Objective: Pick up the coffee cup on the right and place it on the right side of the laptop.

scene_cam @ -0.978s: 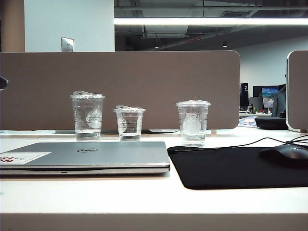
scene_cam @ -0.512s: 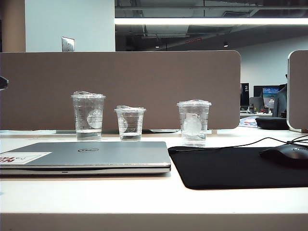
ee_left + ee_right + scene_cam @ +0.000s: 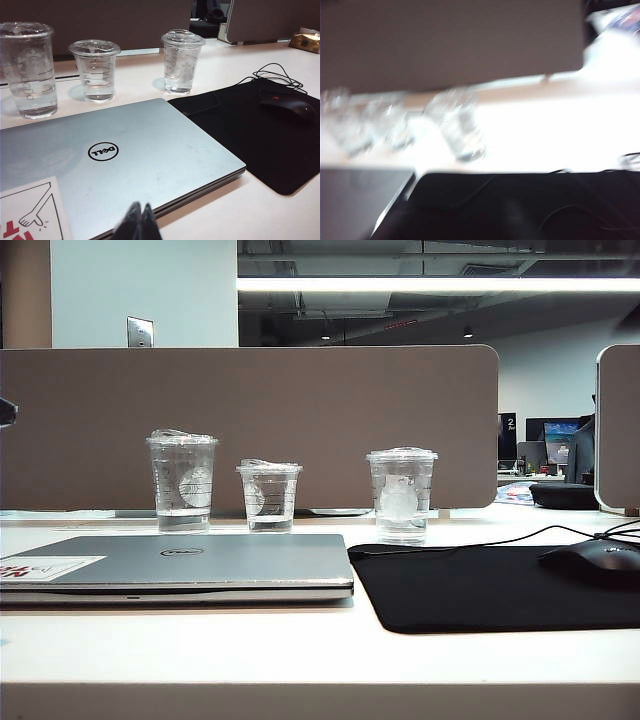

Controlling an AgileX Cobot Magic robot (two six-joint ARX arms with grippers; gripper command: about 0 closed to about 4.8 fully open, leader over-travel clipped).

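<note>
Exterior view, left to right. Laptop [image 3: 180,565]: thin, silver-grey, lid closed, round logo on top, white-and-red sticker at its near left corner. Behind it stand a taller clear cup [image 3: 182,481] and a smaller clear cup [image 3: 269,496].

Coffee cup [image 3: 401,495]: clear plastic, flat wide-rimmed lid, round white logo, thin horizontal lines; upright at the rear edge of the black mouse pad [image 3: 500,585], right of the laptop's back corner.

Left gripper [image 3: 139,222]: tips together over the laptop's near edge.

Right gripper: its wrist view is blurred; the jaws are partly open, and whether they are moving cannot be told.
</note>
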